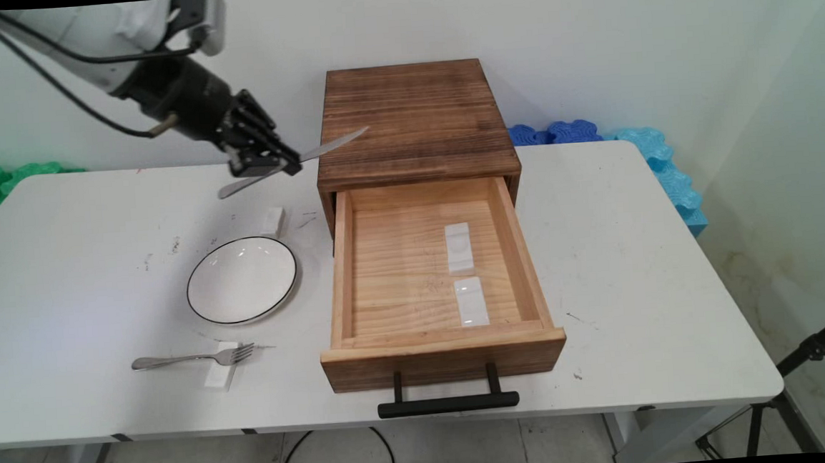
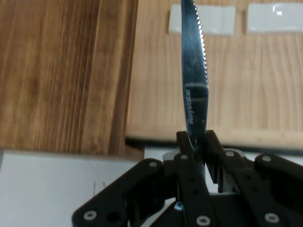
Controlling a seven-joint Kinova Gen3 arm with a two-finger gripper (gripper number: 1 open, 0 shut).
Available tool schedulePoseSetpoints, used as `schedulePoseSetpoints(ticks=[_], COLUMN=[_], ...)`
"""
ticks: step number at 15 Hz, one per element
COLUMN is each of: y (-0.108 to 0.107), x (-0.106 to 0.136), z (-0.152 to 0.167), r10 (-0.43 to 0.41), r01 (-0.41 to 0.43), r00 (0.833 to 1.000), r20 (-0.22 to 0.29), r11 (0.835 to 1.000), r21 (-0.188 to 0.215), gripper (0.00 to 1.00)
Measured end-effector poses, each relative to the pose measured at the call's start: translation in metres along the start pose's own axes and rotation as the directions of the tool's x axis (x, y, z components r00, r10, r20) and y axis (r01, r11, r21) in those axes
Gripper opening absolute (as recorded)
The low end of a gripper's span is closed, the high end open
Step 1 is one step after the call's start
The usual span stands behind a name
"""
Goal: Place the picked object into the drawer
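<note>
A table knife (image 1: 293,161) is clamped mid-length in the gripper (image 1: 265,162) beside the open wooden drawer (image 1: 415,274), where its blade could be knocked against the cabinet.

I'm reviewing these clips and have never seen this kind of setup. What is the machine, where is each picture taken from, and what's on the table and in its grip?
It is a white robot arm ending in a black two-finger pincer. The main view looks down across a white table; the hand view looks along the pincer itself. The pincer is shut on a table knife, held in the air beside a wooden drawer box. Its drawer is pulled open, with two small white rests inside. On the table lie a white plate, a fork propped on another rest, and one more rest behind the plate.
</note>
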Motion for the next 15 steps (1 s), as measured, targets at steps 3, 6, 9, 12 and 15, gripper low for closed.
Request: schedulePoseSetpoints(ticks=[3, 6, 9, 12, 15], y=[0.003, 0.006, 0.01, 0.013, 0.015], x=[0.02, 0.037, 0.053, 0.068, 0.078], z=[0.015, 0.031, 0.049, 0.073, 0.098], r10=[0.002, 0.005, 0.01, 0.017, 0.026], r01=[-0.002, -0.005, -0.01, -0.017, -0.026], r00=[1.0, 1.0, 1.0, 1.0, 1.0], r20=[-0.005, -0.01, -0.013, -0.015, -0.012], r11=[1.0, 1.0, 1.0, 1.0, 1.0], r21=[0.006, 0.01, 0.01, 0.01, 0.008], gripper=[0.0, 0.0, 0.0, 0.0, 0.0])
